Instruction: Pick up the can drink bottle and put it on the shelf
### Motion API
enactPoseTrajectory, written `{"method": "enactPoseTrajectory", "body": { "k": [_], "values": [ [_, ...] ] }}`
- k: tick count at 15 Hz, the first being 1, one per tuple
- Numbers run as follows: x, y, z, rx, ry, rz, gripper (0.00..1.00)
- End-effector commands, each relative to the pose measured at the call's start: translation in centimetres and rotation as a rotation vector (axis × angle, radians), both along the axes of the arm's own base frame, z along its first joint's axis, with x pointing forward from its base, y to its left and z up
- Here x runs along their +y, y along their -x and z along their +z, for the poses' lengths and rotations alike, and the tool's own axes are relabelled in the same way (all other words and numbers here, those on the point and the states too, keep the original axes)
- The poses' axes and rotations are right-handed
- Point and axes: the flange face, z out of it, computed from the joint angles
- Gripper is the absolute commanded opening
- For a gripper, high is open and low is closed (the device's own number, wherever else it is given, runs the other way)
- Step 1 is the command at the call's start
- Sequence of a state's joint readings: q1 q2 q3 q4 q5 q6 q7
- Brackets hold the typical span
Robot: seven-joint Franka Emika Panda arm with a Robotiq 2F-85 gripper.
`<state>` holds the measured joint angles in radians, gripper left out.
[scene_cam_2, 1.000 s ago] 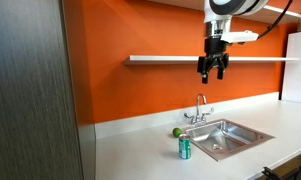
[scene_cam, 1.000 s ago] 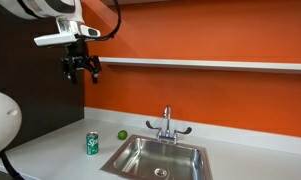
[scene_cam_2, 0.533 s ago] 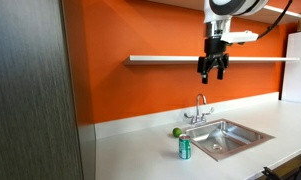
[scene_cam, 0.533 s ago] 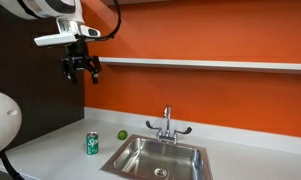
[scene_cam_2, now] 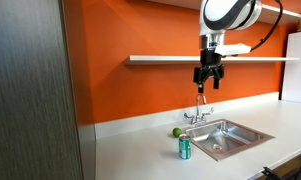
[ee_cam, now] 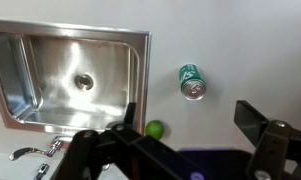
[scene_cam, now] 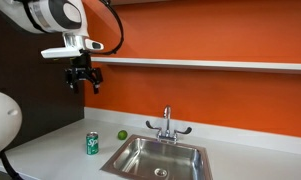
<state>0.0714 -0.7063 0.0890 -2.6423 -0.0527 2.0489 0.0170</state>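
The green drink can (scene_cam: 92,144) stands upright on the grey countertop, left of the steel sink; it also shows in an exterior view (scene_cam_2: 185,149) and in the wrist view (ee_cam: 192,82), where its silvery top is visible. My gripper (scene_cam: 84,82) hangs high in the air, well above the can, open and empty; it also shows in an exterior view (scene_cam_2: 206,82). In the wrist view its two dark fingers (ee_cam: 195,125) stand wide apart. The long white-grey shelf (scene_cam: 210,65) runs along the orange wall, also seen in an exterior view (scene_cam_2: 170,59).
A small green lime (scene_cam: 121,135) lies beside the can, near the sink (scene_cam: 160,156) with its faucet (scene_cam: 167,124). It shows in the wrist view (ee_cam: 154,129) too. A dark panel stands at one end of the counter (scene_cam_2: 30,90).
My gripper has moved down a little. The can and lime have not moved.
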Motion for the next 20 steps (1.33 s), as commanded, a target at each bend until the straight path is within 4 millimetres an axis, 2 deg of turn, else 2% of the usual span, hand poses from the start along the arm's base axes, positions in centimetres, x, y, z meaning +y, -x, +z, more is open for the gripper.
{"method": "enactPoseTrajectory", "body": {
  "k": [1, 5, 10, 20],
  "values": [
    [1.9, -0.5, -2.7, 0.030, -0.028, -0.028, 1.00],
    [3.6, 0.1, -5.0, 0.085, -0.035, -0.056, 1.00],
    [4.8, 0.5, -7.9, 0.120, -0.037, -0.089, 1.00],
    [4.7, -2.3, -16.2, 0.031, -0.060, -0.135, 1.00]
  ]
}}
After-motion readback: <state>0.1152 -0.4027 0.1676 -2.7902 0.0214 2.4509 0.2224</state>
